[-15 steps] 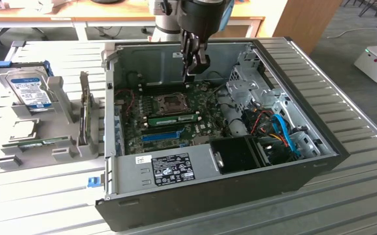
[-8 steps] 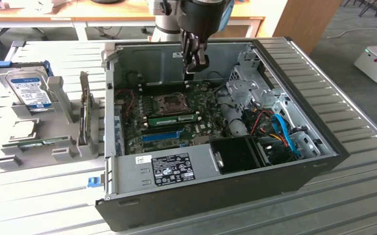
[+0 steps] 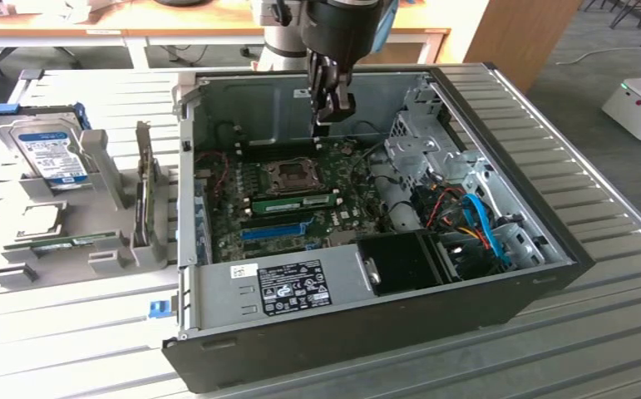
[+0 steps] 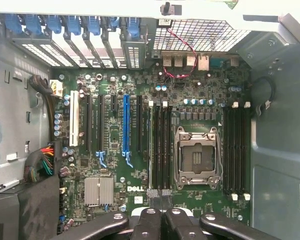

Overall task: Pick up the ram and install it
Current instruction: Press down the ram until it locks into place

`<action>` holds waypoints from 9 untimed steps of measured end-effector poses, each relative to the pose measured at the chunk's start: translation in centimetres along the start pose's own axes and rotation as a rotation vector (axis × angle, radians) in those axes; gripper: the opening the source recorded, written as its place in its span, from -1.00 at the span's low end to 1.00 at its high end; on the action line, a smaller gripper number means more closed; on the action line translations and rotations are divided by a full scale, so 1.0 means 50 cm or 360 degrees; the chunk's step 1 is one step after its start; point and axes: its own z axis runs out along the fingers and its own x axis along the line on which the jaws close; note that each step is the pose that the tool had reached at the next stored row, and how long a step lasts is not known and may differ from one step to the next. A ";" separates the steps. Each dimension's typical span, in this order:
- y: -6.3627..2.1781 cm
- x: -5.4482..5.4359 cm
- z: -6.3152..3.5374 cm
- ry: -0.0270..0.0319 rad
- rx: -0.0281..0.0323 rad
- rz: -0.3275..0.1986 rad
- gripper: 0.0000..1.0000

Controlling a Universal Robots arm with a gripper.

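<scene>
Pincer (image 3: 330, 119) (image 4: 161, 219) closed tight and empty, hovering over the motherboard (image 3: 348, 218) (image 4: 200, 95); ram (image 3: 296, 201) seated on it just beside the socket (image 3: 293, 173) (image 4: 197, 155).

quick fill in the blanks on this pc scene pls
1. The hand hangs over the open ___.
2. The hard drive has a ___ label.
3. The ram beside the CPU socket is ___.
4. The hard drive stands on the exterior view's ___.
Missing words: case, blue, green, left.
</scene>
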 end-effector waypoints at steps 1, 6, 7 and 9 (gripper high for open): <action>0.000 0.000 0.000 -0.00001 0.00000 0.0000 -0.79; -0.008 0.000 0.000 0.00000 0.00000 0.0000 -0.79; -0.012 0.000 0.000 0.00000 0.00001 0.0000 -0.79; -0.021 0.000 0.000 -0.00001 0.00004 0.0000 -0.79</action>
